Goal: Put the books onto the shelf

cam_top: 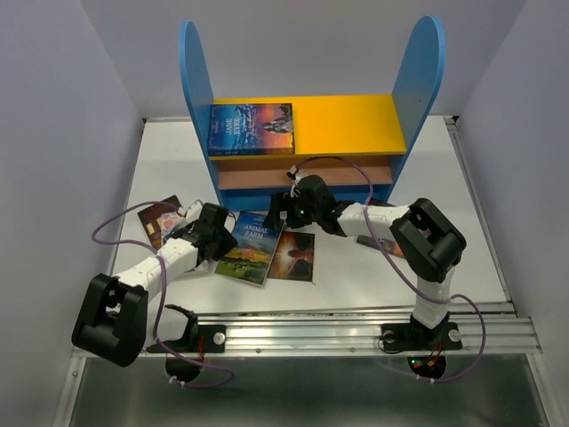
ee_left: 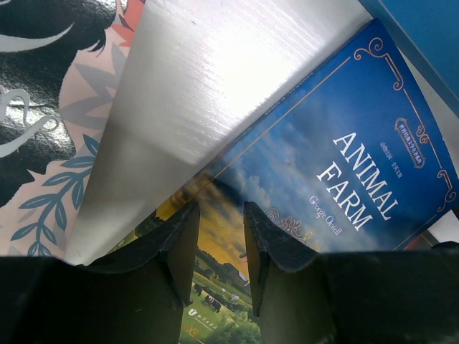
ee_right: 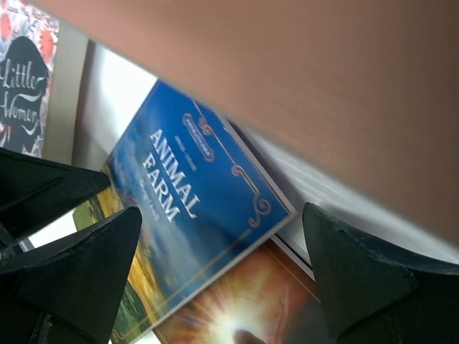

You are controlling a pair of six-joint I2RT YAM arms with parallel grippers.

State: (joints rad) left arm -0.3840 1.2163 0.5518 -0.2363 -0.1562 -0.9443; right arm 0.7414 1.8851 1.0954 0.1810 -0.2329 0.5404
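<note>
Left wrist: left gripper [ee_left: 220,218], half-open over Animal Farm [ee_left: 358,179], could slip off the thin cover; right gripper [ee_right: 222,215] gapes empty.

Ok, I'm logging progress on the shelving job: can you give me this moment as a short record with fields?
shelf: far side of the table
on shelf: Jane Eyre, flat on the yellow top board
on table: Animal Farm, orange-cover book beside it, Little Women book at left
left gripper: over Animal Farm's left edge, jaws narrowly apart, no grip seen
right gripper: wide open, near the shelf's base, facing Animal Farm
</note>
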